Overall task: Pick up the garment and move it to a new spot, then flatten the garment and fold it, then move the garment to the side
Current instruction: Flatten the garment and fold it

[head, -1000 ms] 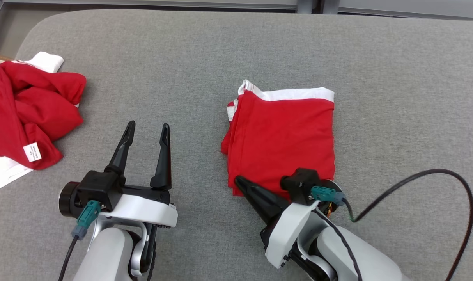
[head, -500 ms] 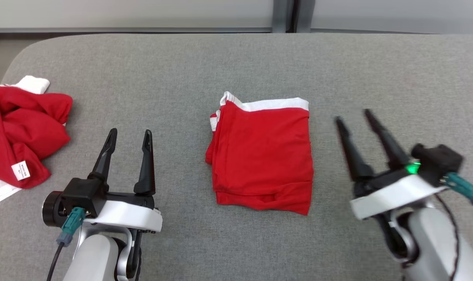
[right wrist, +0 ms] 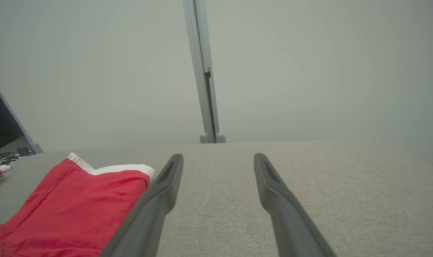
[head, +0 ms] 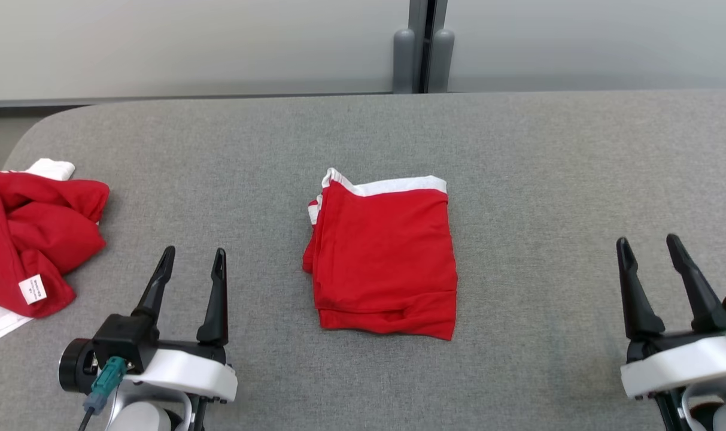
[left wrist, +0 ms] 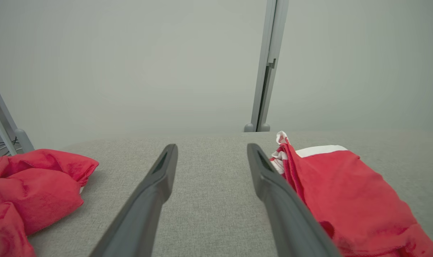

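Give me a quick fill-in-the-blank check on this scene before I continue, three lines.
The folded garment has a ____ band along its far edge.
The left gripper and right gripper both stand ____, holding nothing.
The crumpled garment lies to the robot's ____.
Missing words: white; open; left.

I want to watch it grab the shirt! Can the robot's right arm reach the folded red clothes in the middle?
Probably yes. The right gripper is open, and just grey tabletop lies between it and the folded red garment.
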